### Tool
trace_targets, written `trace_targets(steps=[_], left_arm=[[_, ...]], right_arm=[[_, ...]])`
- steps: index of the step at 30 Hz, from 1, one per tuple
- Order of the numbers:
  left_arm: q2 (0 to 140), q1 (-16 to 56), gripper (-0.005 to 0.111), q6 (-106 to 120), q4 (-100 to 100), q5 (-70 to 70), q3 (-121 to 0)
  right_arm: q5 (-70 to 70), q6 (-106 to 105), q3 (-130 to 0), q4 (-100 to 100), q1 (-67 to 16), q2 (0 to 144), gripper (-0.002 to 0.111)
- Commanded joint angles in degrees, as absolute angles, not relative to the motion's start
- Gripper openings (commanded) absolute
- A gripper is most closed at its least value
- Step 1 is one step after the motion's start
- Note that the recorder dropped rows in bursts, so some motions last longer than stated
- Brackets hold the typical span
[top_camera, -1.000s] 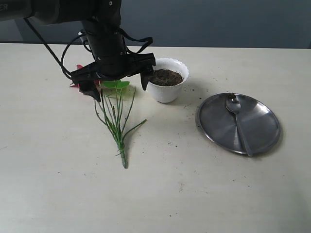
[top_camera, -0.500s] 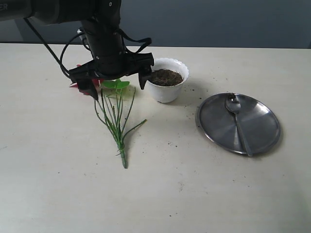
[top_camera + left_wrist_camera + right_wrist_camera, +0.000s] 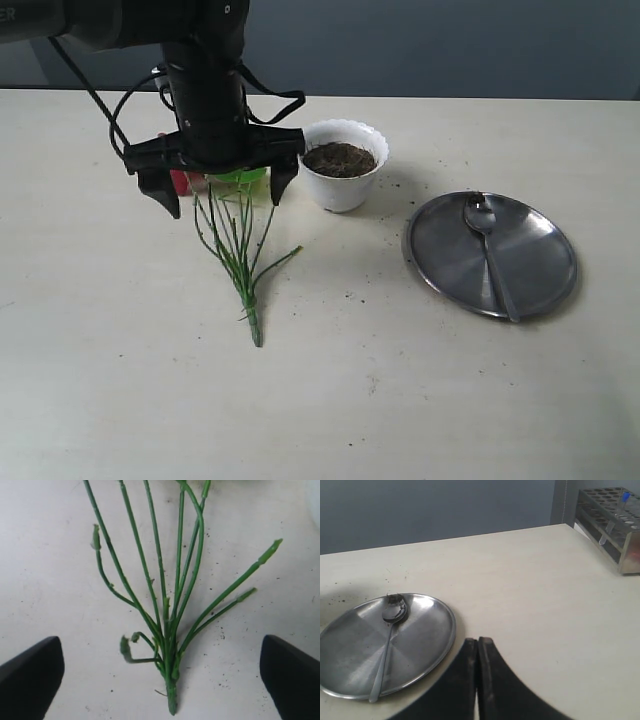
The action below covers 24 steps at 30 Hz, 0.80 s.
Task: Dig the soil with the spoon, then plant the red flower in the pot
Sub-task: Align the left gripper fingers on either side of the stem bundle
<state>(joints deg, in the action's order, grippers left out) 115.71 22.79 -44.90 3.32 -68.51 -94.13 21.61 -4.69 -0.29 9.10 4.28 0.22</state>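
Tabletop (image 3: 120, 400): one pot (image 3: 345, 190); one spoon (image 3: 490, 250); one red flower (image 3: 240, 250).

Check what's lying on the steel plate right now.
Only the spoon lies on the plate, bowl toward the pot, with soil crumbs stuck to it. Whatever is under the spoon is hidden.

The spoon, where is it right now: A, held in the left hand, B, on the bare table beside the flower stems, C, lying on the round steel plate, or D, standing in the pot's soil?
C: the spoon lies flat on the steel plate, its bowl near the far rim, while the left hand hangs open and empty over the flower stems.
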Motion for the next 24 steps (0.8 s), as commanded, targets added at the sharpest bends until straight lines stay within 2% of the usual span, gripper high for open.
trace_targets(steps=[1, 24], left_arm=[[115.6, 22.9, 0.105, -44.4, 3.6, -70.0, -94.1], [115.7, 22.9, 0.105, -40.4, 2.9, -64.5, -91.4]], right_arm=[[20.8, -5.0, 0.0, 9.1, 4.5, 0.0, -0.001], [20.9, -5.0, 0.0, 9.1, 4.5, 0.0, -0.001]])
